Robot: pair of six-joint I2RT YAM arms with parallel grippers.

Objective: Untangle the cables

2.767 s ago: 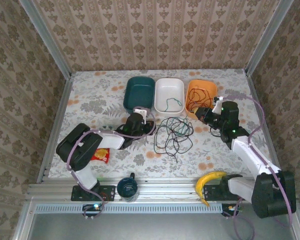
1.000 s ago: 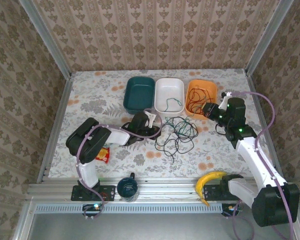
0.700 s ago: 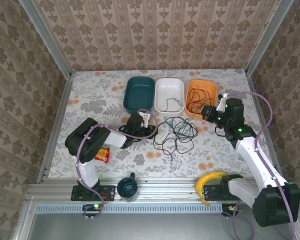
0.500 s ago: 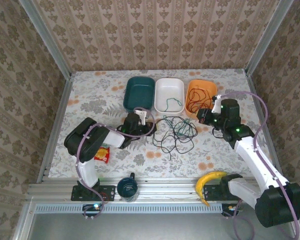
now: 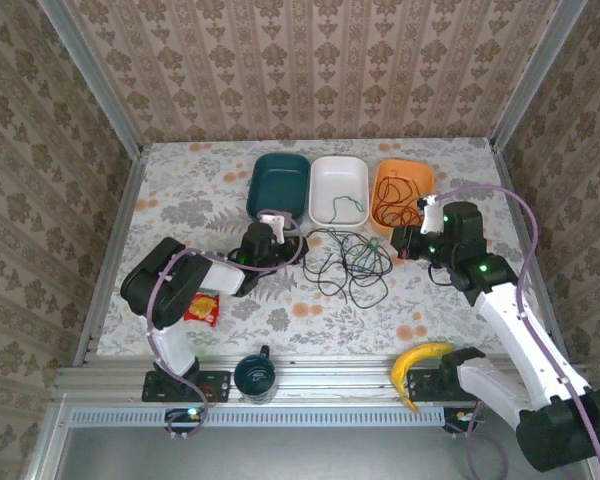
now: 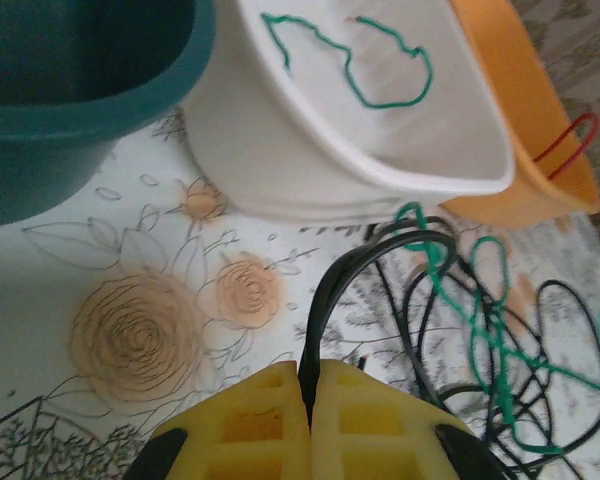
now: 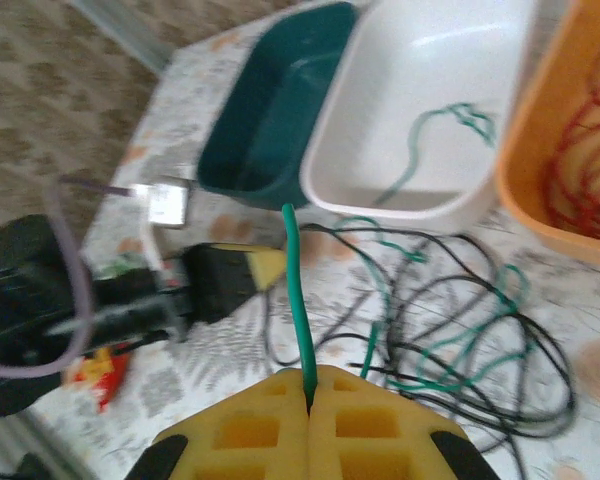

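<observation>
The cables, black and green strands knotted together, lie in a loose heap at the table's centre, touching the cloth and just clear of the bins at 12 o'clock.

The left gripper is clamped shut on a black strand. The right gripper is clamped shut on a green strand. In the top view the two stand at 9 o'clock and 3 o'clock of the heap.

**Change.** About three seconds ago the right gripper hung at the rim of the orange bin; it has since risen and moved towards the heap's edge. Over the last second the left gripper has backed off towards 9 o'clock. The heap now spreads wider and flatter, which suggests that opposed pulls are starting to part green from black.

**Sorted so far.** A red cable lies in the orange bin and a green loop in the white bin. The teal bin holds nothing.

**Room.** Bare table opens towards 9–10 o'clock, and a narrower strip lies at 6 o'clock before the near rail. The mug and banana sit on that rail, with a snack packet at 8 o'clock. The bin walls close off 12 o'clock.
</observation>
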